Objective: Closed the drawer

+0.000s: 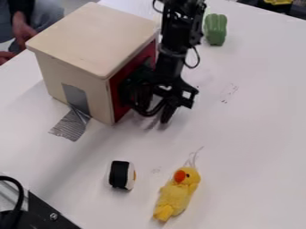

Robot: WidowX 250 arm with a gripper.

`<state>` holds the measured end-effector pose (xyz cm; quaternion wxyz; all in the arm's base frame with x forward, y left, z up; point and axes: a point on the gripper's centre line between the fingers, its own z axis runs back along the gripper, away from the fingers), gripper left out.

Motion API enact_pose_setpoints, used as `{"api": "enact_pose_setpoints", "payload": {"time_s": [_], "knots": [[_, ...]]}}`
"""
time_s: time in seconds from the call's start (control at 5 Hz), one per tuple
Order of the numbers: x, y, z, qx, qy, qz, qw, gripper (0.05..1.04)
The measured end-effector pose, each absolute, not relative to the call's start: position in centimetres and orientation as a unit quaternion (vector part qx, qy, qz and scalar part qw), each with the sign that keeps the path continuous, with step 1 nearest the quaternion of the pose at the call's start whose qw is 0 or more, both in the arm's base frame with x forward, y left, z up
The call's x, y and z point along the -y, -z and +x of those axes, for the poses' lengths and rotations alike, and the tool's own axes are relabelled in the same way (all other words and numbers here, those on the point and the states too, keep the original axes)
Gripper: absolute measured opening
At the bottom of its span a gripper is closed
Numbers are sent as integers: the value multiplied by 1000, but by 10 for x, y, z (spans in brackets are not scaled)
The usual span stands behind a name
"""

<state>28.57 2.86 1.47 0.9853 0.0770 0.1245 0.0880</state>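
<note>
White table [251, 125]: is spreading under and around the claw [154, 114]
Wooden box [90, 40]: is standing right beside the claw
Grey tape [71, 125]: is trailing off the box, near the claw
Green pepper [215, 30]: is lying beyond the claw
Black-and-white roll [119, 174], yellow bird [178, 194]: are lying cameraward of the claw

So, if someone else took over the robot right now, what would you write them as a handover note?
Gripper: down low, right in front of the box's red front; I can't tell whether it is open or shut.
Job's things: the wooden box stands at the upper left of the table, its red drawer front partly behind the arm.
Done: the drawer looks pushed in, as far as the arm lets me see.
Left: probably just check that it is fully in, then back the arm away.
Nearby: yellow toy bird, black-and-white roll, green toy pepper.
</note>
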Motion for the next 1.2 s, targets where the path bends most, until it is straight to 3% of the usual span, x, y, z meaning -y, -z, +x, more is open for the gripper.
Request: {"api": "enact_pose_setpoints", "payload": {"time_s": [0.2, 0.8, 1.2], "knots": [[-22, -37, 304, -88, -61, 100, 989, 972], [7, -106, 342, 27, -13, 101, 994, 997], [29, -138, 336, 68, -19, 58, 996, 997]]}}
